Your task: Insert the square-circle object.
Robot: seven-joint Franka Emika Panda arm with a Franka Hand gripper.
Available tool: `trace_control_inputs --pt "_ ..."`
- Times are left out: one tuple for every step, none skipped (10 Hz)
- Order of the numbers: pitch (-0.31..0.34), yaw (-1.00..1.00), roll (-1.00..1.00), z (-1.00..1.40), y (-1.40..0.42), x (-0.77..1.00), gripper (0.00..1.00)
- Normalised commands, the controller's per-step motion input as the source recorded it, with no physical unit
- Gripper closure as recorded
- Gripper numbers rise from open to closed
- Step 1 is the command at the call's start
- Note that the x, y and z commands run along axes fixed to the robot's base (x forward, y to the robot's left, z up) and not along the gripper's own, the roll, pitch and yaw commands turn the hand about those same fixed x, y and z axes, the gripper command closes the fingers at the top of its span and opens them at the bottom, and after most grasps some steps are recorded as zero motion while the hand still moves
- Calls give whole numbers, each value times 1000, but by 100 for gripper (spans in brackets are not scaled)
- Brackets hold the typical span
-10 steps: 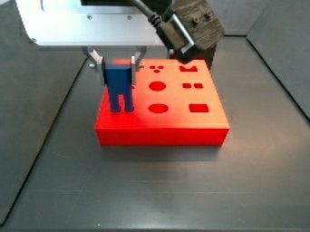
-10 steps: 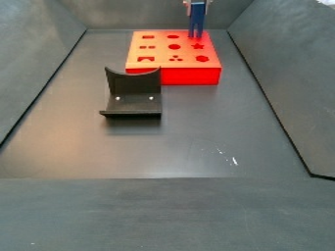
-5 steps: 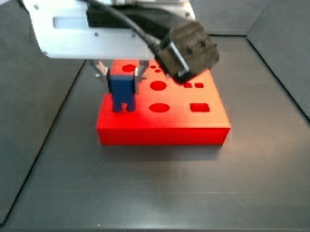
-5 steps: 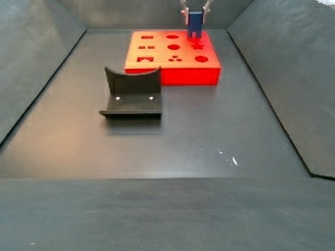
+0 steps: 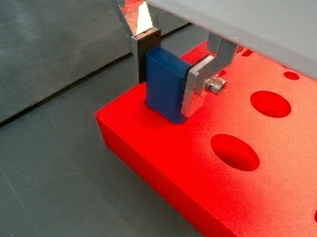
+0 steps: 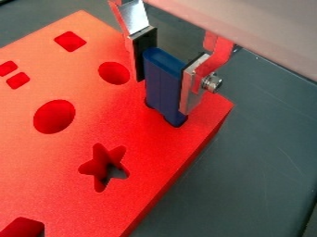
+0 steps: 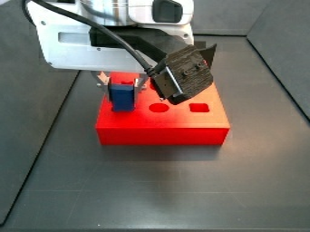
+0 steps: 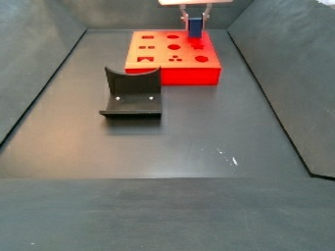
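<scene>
In both wrist views the gripper (image 5: 172,67) is clamping its jaws on the square-circle object (image 5: 166,83), whose lower end is sinking into the red block (image 5: 235,185) near a corner. In a side view only the blue top (image 7: 122,94) is showing above the block, so insertion looks largely done; seating and release are remaining. The fixture (image 8: 131,94) is standing apart on the table (image 8: 197,137).

no text, label or number can be read anywhere
</scene>
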Motion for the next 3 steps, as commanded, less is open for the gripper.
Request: trace_control_inputs --pt "56 0 0 0 0 40 100" --pt "-4 0 0 0 0 0 100" --pt "0 0 0 0 0 0 100"
